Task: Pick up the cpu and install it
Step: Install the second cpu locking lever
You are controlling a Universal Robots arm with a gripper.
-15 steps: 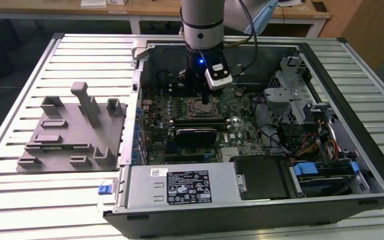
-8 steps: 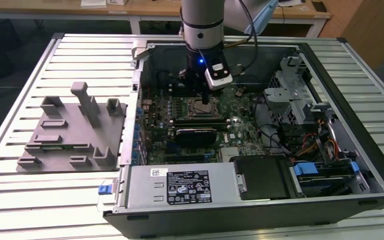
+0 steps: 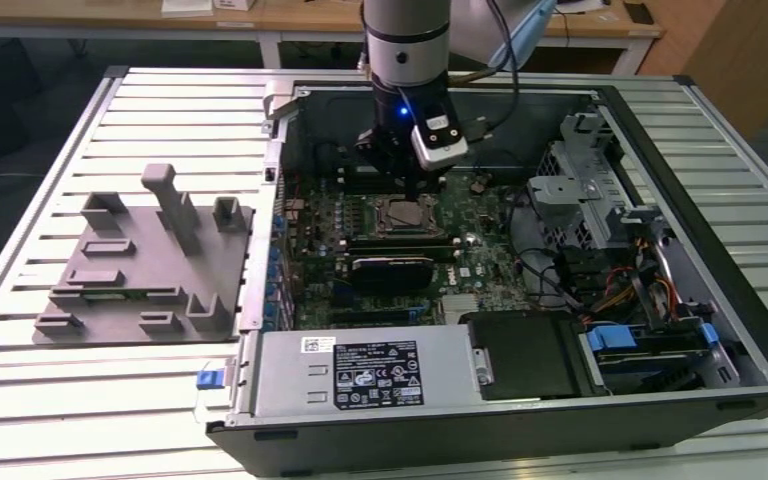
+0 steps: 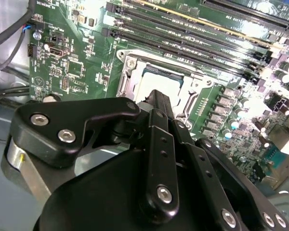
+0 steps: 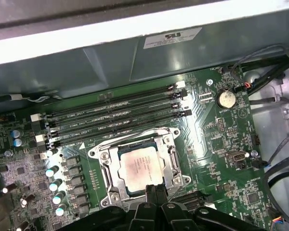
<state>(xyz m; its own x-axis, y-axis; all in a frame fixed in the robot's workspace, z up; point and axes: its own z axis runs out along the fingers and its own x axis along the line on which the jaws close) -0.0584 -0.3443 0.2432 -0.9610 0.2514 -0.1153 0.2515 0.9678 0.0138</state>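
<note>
Bright overhead light glares on the motherboard (image 4: 86, 62); near hand (image 4: 156, 103) blurred.

The arm (image 3: 407, 40) reaches into the open computer case (image 3: 518, 420); a grey tray (image 3: 144, 265) lies at nine o'clock.

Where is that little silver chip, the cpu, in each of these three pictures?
Exterior view: the cpu sits in the socket frame mid-motherboard, just below the arm.
First wrist view: the cpu lies in the metal socket frame, just beyond the claw.
Second wrist view: the cpu peeks out behind the claw.
Shared landmark: the long memory slots beside the socket.
</note>
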